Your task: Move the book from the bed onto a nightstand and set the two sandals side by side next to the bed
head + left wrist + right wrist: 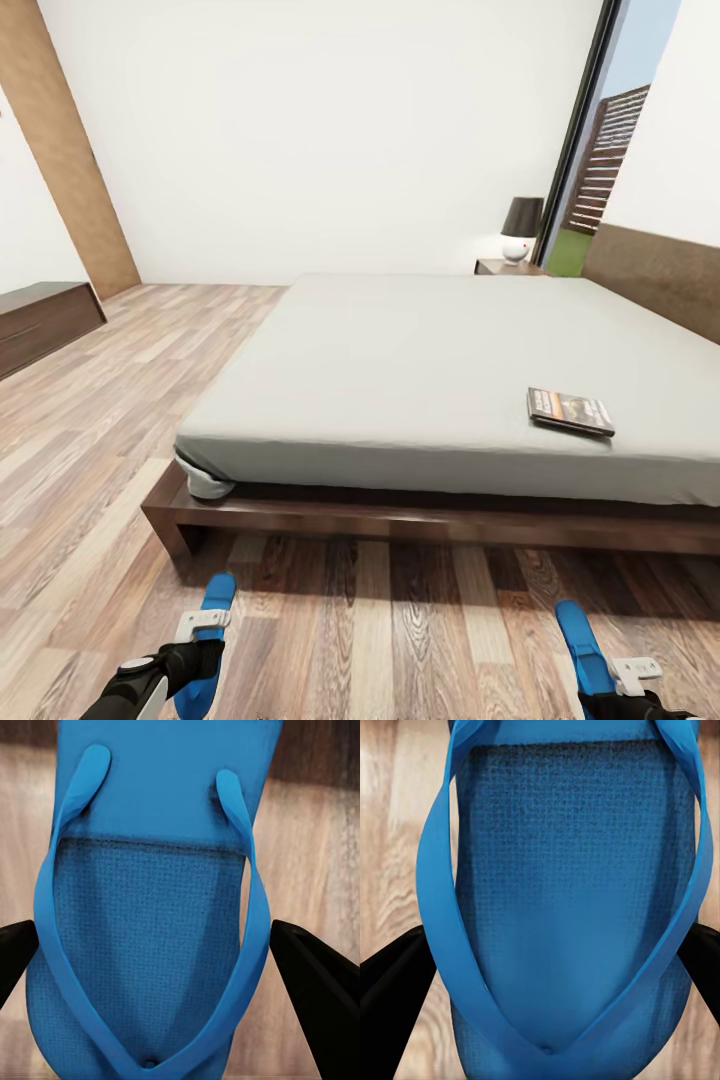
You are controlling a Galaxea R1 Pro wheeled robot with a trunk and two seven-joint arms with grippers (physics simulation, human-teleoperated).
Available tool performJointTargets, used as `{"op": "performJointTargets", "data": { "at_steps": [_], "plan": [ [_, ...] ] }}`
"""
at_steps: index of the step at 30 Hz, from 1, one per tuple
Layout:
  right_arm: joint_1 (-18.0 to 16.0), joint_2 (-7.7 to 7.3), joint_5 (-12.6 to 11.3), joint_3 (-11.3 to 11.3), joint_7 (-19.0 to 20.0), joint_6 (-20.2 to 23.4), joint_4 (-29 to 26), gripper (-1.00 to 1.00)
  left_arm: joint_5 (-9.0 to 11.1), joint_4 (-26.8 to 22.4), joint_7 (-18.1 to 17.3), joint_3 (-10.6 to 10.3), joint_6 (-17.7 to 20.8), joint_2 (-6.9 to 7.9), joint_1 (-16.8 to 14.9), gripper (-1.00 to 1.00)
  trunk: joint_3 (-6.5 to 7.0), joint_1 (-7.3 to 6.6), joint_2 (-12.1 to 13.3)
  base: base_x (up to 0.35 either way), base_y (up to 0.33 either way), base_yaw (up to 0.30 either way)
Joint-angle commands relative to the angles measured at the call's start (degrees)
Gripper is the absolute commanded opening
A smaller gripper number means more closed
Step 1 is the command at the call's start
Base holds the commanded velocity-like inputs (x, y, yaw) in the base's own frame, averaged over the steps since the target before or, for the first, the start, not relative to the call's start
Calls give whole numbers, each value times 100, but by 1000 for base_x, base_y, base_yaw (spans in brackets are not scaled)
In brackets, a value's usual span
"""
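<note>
Blue sandals ride low in the head view, left sandal (pixel 212 625) in the left gripper (pixel 200 640), right sandal (pixel 585 650) in the right gripper (pixel 625 675), probably carried bedside. Farther right, the dark book (pixel 570 410) lies on the bed (pixel 400 370); a nightstand (pixel 508 267) stands beyond. Each wrist view shows black fingers (pixel 311 967) (pixel 394 982) clamping woven soles.

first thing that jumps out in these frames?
The wide bed takes up most of the head view, with the dark book lying flat near its front right edge. At the bottom, each tool carries a bright blue sandal over the wood floor: left sandal in the left tool, right sandal in the right tool, black fingers flanking each sole.
</note>
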Motion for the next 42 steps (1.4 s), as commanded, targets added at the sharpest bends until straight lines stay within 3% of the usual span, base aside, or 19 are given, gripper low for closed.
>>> {"op": "performJointTargets", "data": {
  "at_steps": [1, 35, 42],
  "plan": [
    [-5, -3, -60, 42, 16, -20, 6, -100, 57, -8, 10, -22, 31, 5, -5, -100, -28, 1, -4, 0, 0, 0],
    [-5, 36, -60, 42, 8, -53, 6, -100, 65, 7, 10, -27, 22, -3, 0, -100, -781, 89, -49, 0, 0, 0],
    [-5, 44, -60, 42, 4, -52, 6, -100, 65, 7, 7, -26, 22, -3, 0, -100, -781, 89, -49, 0, 0, 0]
  ]
}}
